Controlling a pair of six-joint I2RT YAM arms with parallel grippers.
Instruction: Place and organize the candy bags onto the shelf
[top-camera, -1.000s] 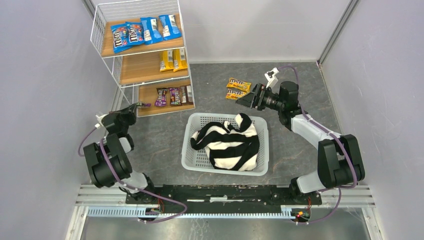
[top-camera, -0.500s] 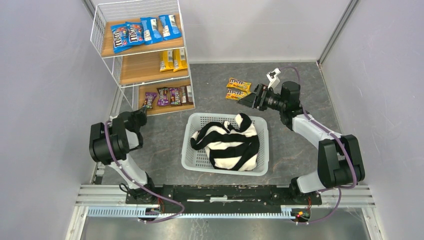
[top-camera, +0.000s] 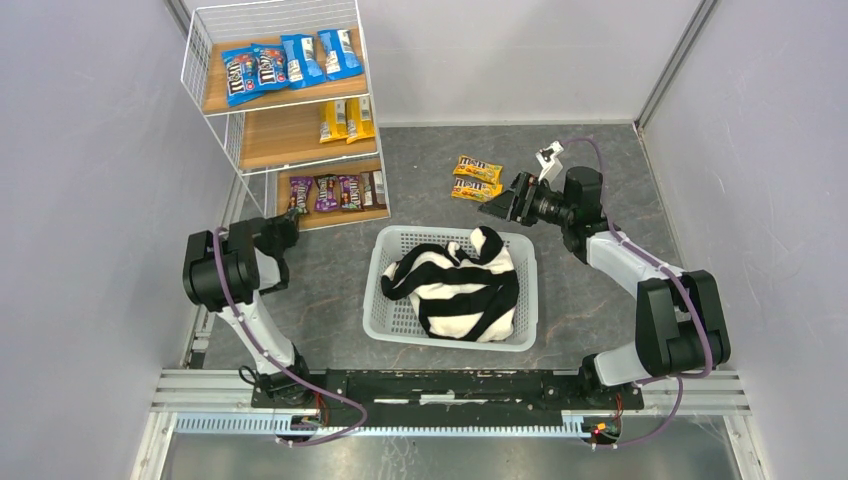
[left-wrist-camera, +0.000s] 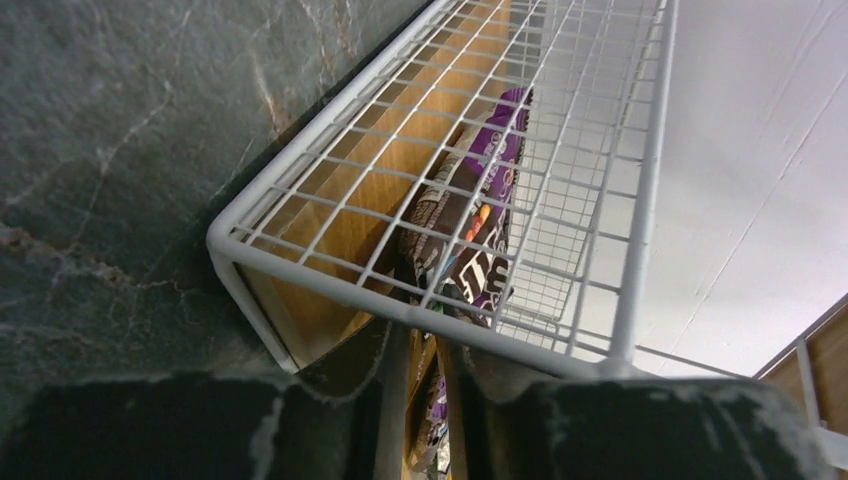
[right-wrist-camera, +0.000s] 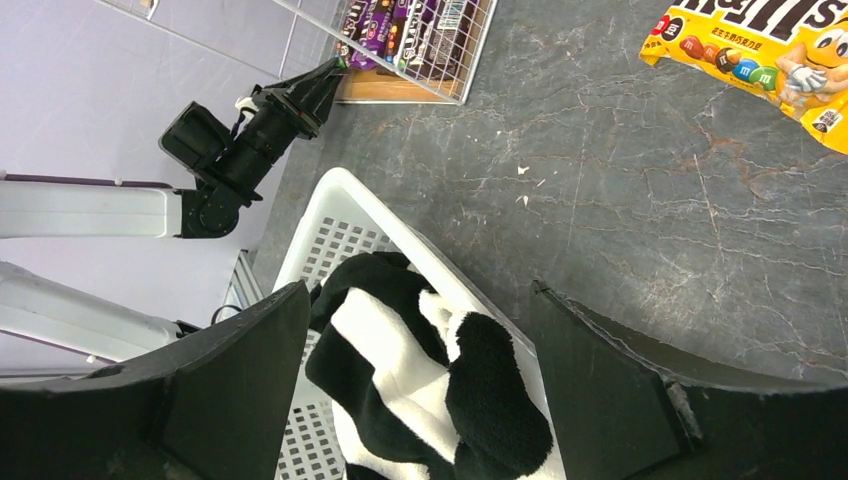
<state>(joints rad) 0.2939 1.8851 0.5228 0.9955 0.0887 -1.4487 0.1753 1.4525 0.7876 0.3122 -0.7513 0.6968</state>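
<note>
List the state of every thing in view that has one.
shelf: upright, all three tiers stocked
blue bags: on top tier
shelved yellow bags: on middle tier
purple-brown bags: on bottom tier
loose yellow bags: on the table, unshelved
basket: holds striped cloth
left gripper: at bottom tier's front, grip unclear
right gripper: open, empty

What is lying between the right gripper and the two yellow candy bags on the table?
Nothing: only bare grey table separates the right gripper from the yellow candy bags. The top view shows this, and the right wrist view agrees.
</note>
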